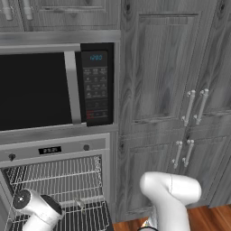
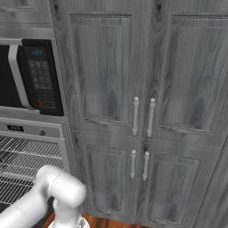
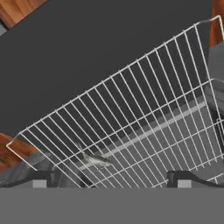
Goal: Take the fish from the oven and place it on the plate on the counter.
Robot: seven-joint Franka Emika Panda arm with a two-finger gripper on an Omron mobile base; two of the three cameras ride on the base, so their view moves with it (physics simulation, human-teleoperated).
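The oven sits at the lower left of the left base view with its door down and its wire racks showing. Its control strip with the little display and knobs runs just above the opening. Right above that is the microwave, black door and keypad, filling the left middle of the frame. Grey wood cabinets take up the whole right side, with the pale bar handles near the right edge. The arm comes up from the bottom right and bends over to the lower left, where the hand end is right in front of the racks.

In the hand view the pulled-out rack runs diagonally across the frame, from lower left up to the upper right, over the dark door. The fish is lying on the rack wires in the lower left part of that frame, small and silvery, stretched along the wires.

The claw is spread wide open, gripping nothing. Its two dark tips poke up at the bottom of the hand view, one at far left and one right of centre. The fish sits just above the line between them, closer to the left tip, not touching either one.

In the right base view the oven is cut off at the left edge, racks visible at lower left.
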